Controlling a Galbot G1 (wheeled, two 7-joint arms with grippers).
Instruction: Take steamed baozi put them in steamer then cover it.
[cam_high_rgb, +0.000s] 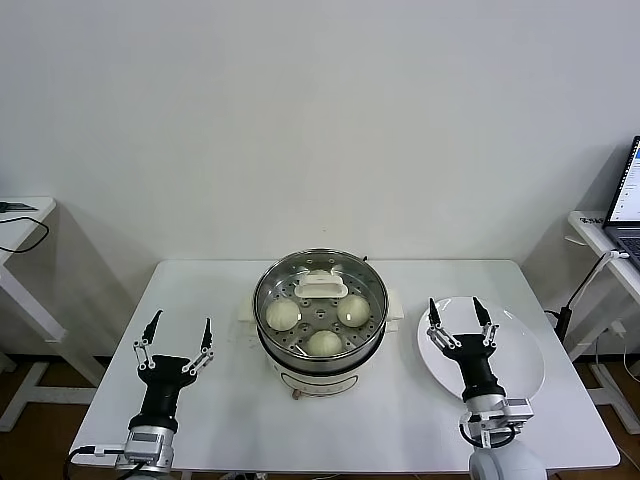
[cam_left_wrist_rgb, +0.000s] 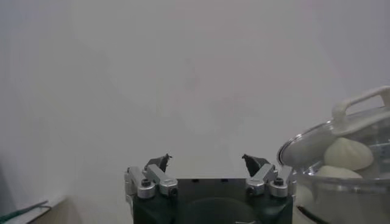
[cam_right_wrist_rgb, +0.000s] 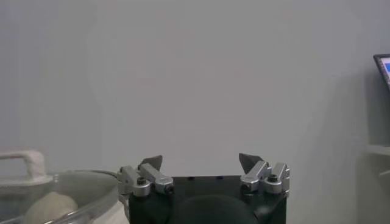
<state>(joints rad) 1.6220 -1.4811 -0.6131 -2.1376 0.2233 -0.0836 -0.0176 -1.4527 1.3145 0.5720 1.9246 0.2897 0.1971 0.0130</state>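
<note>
The steel steamer (cam_high_rgb: 280, 352) stands on its cream base at the table's middle. The glass cover (cam_high_rgb: 365, 283) sits on it, its cream handle (cam_high_rgb: 321, 285) on top. Three baozi show through the glass: one on the left (cam_high_rgb: 283, 314), one on the right (cam_high_rgb: 352, 309), one at the front (cam_high_rgb: 323, 343); a fourth is hidden under the handle. The covered steamer also shows in the left wrist view (cam_left_wrist_rgb: 341, 164) and the right wrist view (cam_right_wrist_rgb: 55, 198). My left gripper (cam_high_rgb: 178, 332) is open and empty, left of the steamer. My right gripper (cam_high_rgb: 459, 310) is open and empty over the plate.
A flat white plate (cam_high_rgb: 520, 355) lies bare on the table's right side. A side desk with a laptop (cam_high_rgb: 628, 190) stands at the far right, another desk with a cable (cam_high_rgb: 20, 235) at the far left. The white table (cam_high_rgb: 230, 400) has free room front left.
</note>
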